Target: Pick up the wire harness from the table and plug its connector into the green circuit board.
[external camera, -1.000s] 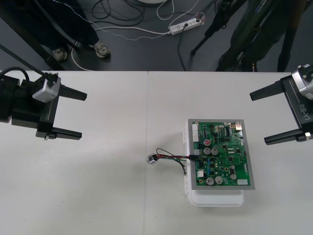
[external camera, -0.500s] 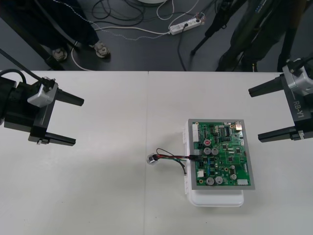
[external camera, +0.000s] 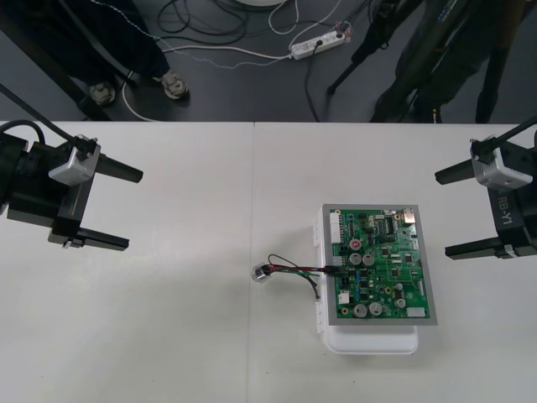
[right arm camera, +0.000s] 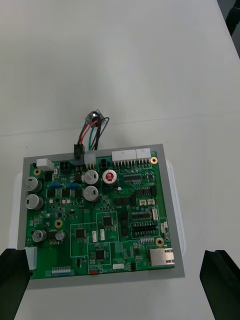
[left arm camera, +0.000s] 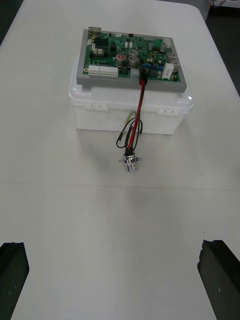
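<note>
1. Jaws are gaping wide and empty on the left gripper (external camera: 134, 209) and right gripper (external camera: 441, 215).
2. The thin red-black-green wire harness (external camera: 294, 270) is hanging between them, its black plug (right arm camera: 78, 150) sitting in the green rectangular circuit board (external camera: 382, 264); the task is looking done.

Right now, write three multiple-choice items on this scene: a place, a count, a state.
1. Where does the metal socket lie?
A on the table, left of the green circuit board
B on the board
C dangling in the air

2. How many of left gripper and right gripper stand open?
A none
B one
C both

3. The black plug is:
A loose on the table
B seated in the board's edge
C unplugged atop the board

1C: it hangs by its wires beside the board.
2C: both finger pairs stand far apart.
3B: it sits in an edge connector.
</note>
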